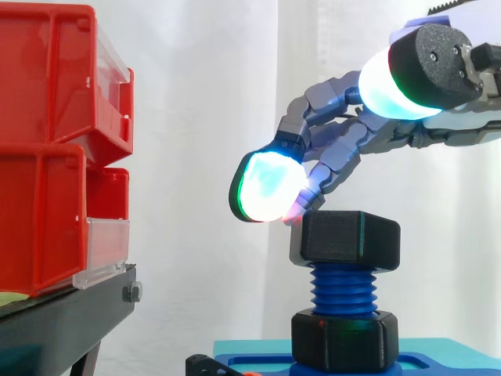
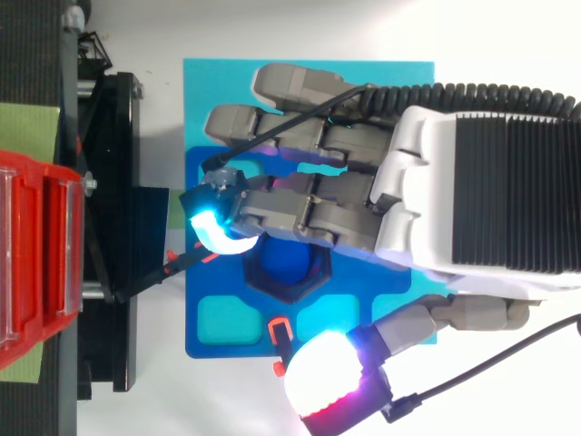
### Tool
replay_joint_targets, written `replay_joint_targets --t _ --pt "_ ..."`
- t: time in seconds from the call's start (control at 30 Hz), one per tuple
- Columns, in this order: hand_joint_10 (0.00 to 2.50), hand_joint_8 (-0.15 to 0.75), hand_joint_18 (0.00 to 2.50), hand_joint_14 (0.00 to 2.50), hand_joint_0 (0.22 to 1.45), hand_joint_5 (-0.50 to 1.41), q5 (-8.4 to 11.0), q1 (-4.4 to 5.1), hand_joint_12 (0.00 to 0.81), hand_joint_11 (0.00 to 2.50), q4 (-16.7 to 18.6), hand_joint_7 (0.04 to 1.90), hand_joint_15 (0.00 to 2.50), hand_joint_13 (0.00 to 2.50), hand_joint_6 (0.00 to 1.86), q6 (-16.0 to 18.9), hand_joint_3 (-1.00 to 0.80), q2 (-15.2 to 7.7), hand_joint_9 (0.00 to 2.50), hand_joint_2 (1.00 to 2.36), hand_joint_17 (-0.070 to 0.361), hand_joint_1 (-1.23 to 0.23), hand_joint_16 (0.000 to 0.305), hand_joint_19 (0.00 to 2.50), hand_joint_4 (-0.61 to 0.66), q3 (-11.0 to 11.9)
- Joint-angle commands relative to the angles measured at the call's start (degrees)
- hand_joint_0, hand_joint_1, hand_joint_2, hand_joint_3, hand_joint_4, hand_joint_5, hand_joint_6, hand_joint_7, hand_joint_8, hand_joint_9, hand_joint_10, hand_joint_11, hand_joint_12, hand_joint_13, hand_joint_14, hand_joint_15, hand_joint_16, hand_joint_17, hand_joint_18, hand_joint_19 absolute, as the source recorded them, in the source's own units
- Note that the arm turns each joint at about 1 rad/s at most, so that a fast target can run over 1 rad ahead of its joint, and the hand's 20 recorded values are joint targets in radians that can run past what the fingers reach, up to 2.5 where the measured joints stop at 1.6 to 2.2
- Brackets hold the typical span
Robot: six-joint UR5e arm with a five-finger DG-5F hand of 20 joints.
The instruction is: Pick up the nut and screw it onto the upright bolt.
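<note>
**Above the bolt: nut on the thread, fingers loose over it**

In the side view, the black nut (image 1: pixel 350 237) sits on the top of the upright blue bolt (image 1: pixel 344 288). Bare thread shows between it and a black collar (image 1: pixel 344 338) at the bolt's foot, on the blue tray (image 1: pixel 438 354). The hand (image 1: pixel 338 150) hangs just above the nut, reaching in from the right. Its fingers are loosely bent and hold nothing. One glowing pad (image 1: pixel 270 186) hovers just off the nut's upper left corner, and a pink-lit tip beside it seems to touch that corner, though you cannot be sure of contact. The thumb pad (image 1: pixel 395 84) stands high and well apart from the nut. The red bins (image 1: pixel 47 157) on their black stand (image 1: pixel 66 313) are well off to the left.

In the top view, the nut (image 2: pixel 289 296) shows as a black hexagon with the bolt's blue top in its middle, half covered by the fingers. The hand (image 2: pixel 472 182) comes in from the right edge, and the thumb pad (image 2: pixel 325 377) lies out beyond the tray's near edge.

The coming move turns on this: the bolt's axis stands vertical directly beneath the fingers, so you should judge the nut picked and started, with the turning down yet to finish. You need the thumb brought in against a flat opposite the fingers, so that the nut can be gripped and turned.
</note>
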Motion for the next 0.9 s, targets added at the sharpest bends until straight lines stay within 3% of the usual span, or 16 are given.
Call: replay_joint_targets --t 0.0,0.7,0.87 --pt "0.0 0.247 0.0 0.0 0.51 -0.11 -0.01 0.02 0.263 0.0 -0.1 0.87 0.0 0.2 0.5 0.0 -0.5 -0.1 0.57 1.0 0.066 -0.25 0.029 0.0 0.25 0.0" --pt "0.0 0.254 0.0 0.0 0.51 -0.1 -0.01 0.11 0.26 0.0 -1.3 0.96 0.0 0.22 0.5 0.0 -0.5 0.1 0.61 1.0 0.064 -0.26 0.028 0.0 0.25 0.0" --pt "0.0 0.253 0.0 0.0 0.51 -0.09 -0.01 -0.24 0.26 0.0 -1.4 0.98 0.0 0.22 0.5 0.0 -0.5 0.1 0.61 1.0 0.064 -0.26 0.029 0.0 0.25 0.0"
